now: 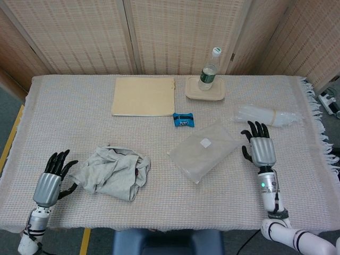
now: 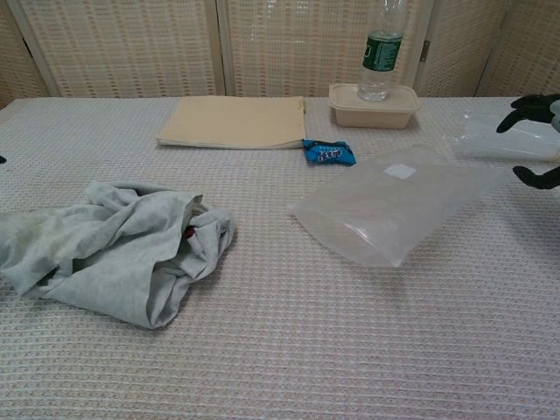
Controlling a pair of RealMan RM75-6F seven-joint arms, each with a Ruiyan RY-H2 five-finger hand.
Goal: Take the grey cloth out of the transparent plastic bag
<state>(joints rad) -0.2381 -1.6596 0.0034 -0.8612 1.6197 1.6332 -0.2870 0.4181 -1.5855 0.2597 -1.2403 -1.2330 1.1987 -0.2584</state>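
The crumpled grey cloth lies on the worktop, fully out of the flat transparent plastic bag resting well apart to its right. The left robot hand pinches the cloth's edge. The right robot hand, beside the bag, is spread and holds nothing.

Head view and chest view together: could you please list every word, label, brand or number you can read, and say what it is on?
No text can be read in either view.
Clear plastic water bottle: dark green label band, print too blurred.
Small blue snack wrapper: white marks, too small to read.
Transparent plastic bag: white square sticker, no print legible.
Grey cloth: no lettering visible.
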